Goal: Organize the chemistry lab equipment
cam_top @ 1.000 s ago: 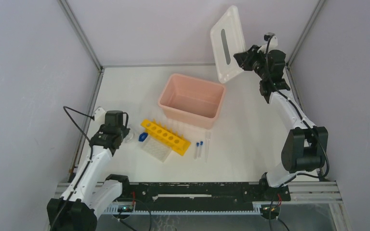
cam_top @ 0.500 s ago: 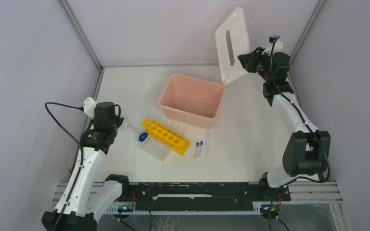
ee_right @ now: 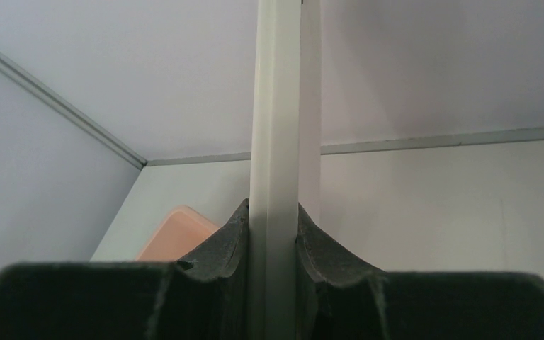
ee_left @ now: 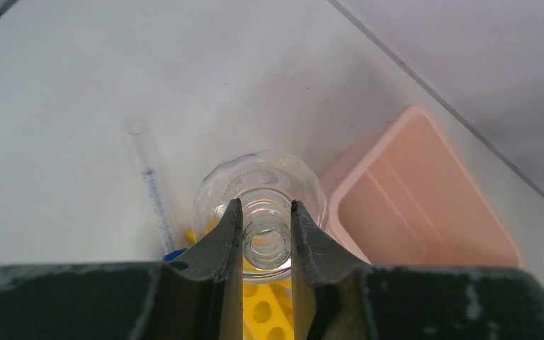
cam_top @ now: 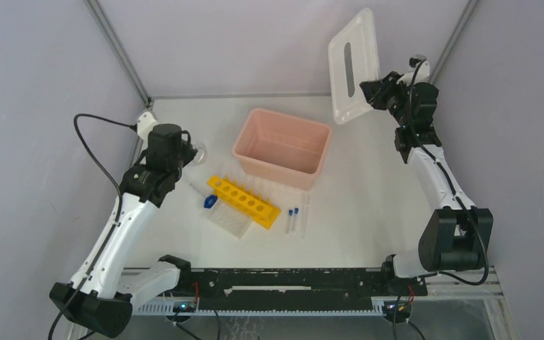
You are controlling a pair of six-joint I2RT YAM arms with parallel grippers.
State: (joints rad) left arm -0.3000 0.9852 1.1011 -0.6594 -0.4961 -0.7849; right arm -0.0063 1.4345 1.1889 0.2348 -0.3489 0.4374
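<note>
No word, brand, number or sign can be read anywhere. The only print in view is a column of small blue marks along the thin clear plastic tube (ee_left: 146, 170) lying on the white counter (ee_left: 57, 106), seen from the left wrist; they are too small and blurred to make out.

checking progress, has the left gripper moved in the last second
Yes. The left gripper, shut on the round glass flask, moved back, from level with the yellow tube rack to beyond it.
</note>
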